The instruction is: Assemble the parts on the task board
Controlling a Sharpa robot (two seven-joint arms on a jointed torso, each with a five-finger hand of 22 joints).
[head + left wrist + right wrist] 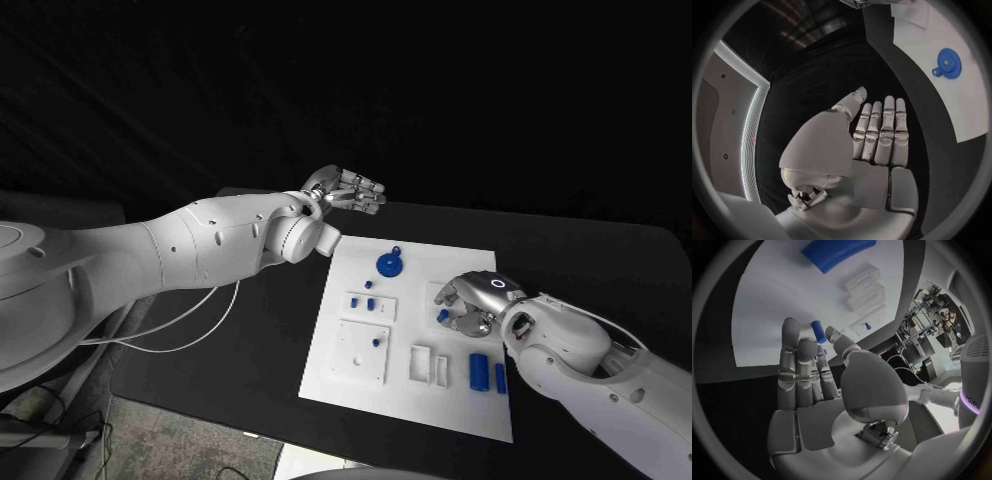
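Blue peg (819, 331) at right hand (472, 303) fingertips, unheld; left hand (348, 190) fingers straight, empty.

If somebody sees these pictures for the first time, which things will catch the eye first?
The white task board in the middle of the black table stands out, with a blue gear near its far edge. The right hand hovers over the board's right side, near a small blue part. The left hand is raised beyond the board's far left corner, holding nothing.
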